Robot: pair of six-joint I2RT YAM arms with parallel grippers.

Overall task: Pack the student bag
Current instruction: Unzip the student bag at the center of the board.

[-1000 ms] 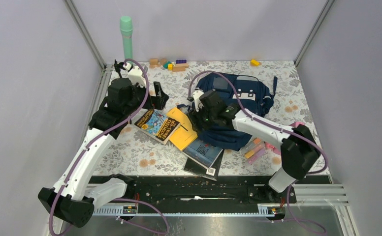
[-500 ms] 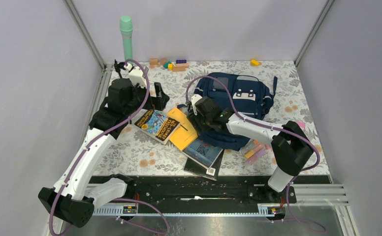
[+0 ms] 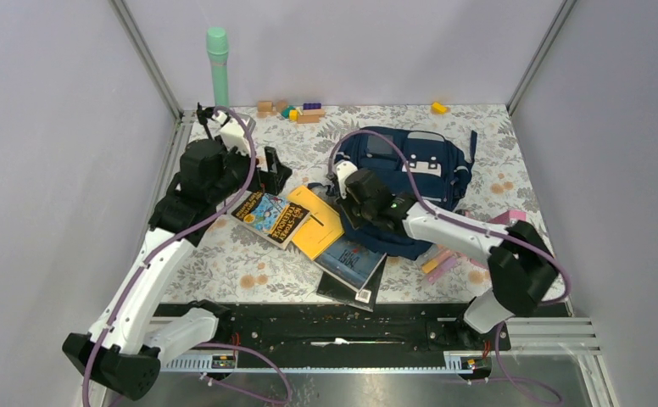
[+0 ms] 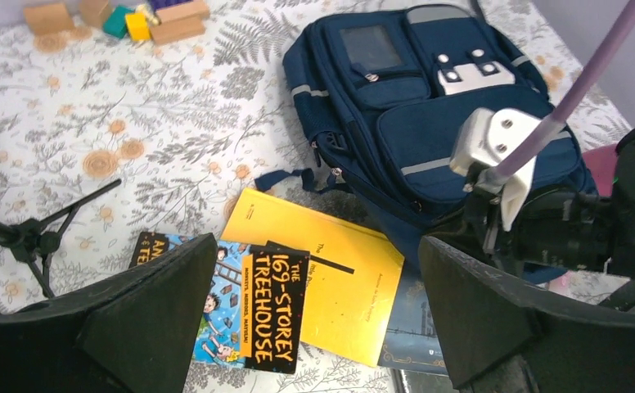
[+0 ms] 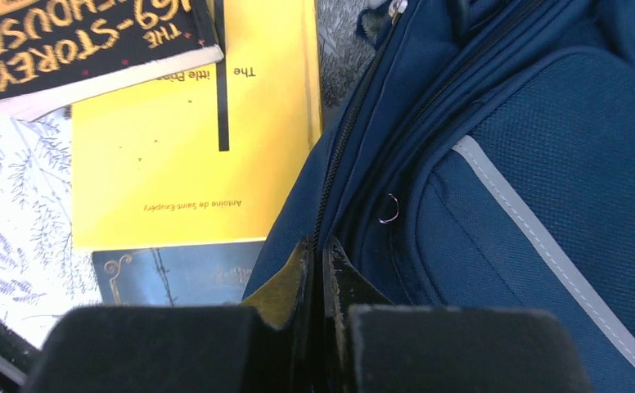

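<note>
The right end effector (image 5: 318,255) has just clenched, jaws pressed together on the zipper seam of the student bag (image 5: 543,155). Whether a pull tab is pinched between them is hidden. The bag lies mid-tabletop (image 3: 224,254), with books (image 3: 313,222) at its 8 o'clock. The left end effector (image 4: 314,240) hangs released above those books. Unzipping looks to be the step in hand.

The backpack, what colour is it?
The backpack is navy blue with grey stripes, clearest in the left wrist view.
</note>
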